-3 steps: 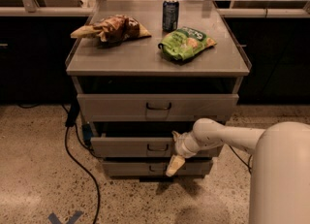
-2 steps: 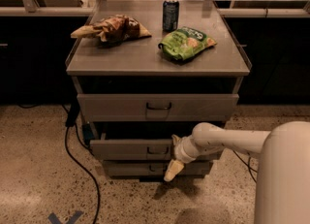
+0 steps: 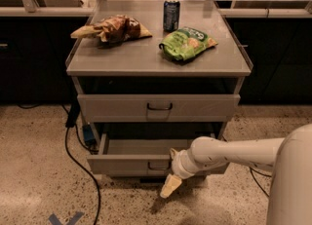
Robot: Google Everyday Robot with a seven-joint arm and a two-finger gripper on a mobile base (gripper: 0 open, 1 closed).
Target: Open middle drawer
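The middle drawer [image 3: 131, 163] is a wide, shallow grey drawer. It stands pulled out from the cabinet, and its grey tray interior [image 3: 139, 146] shows behind the flat front. Its small dark wire handle [image 3: 159, 166] sits at the centre of the front. My gripper [image 3: 171, 170] is at the drawer's front, just right of the handle, with its cream tip pointing down and left below the drawer's edge. My white arm [image 3: 229, 153] reaches in from the right.
The taller top drawer [image 3: 158, 107] is closed above. On the cabinet top [image 3: 146, 58] lie a brown snack bag [image 3: 113, 28], a green chip bag [image 3: 187, 43] and a dark can [image 3: 171, 14]. A black cable [image 3: 73, 146] runs down the floor at the left. Dark counters stand behind.
The middle drawer has slid further out toward the camera, showing more of its tray. My gripper and forearm have moved back with it.
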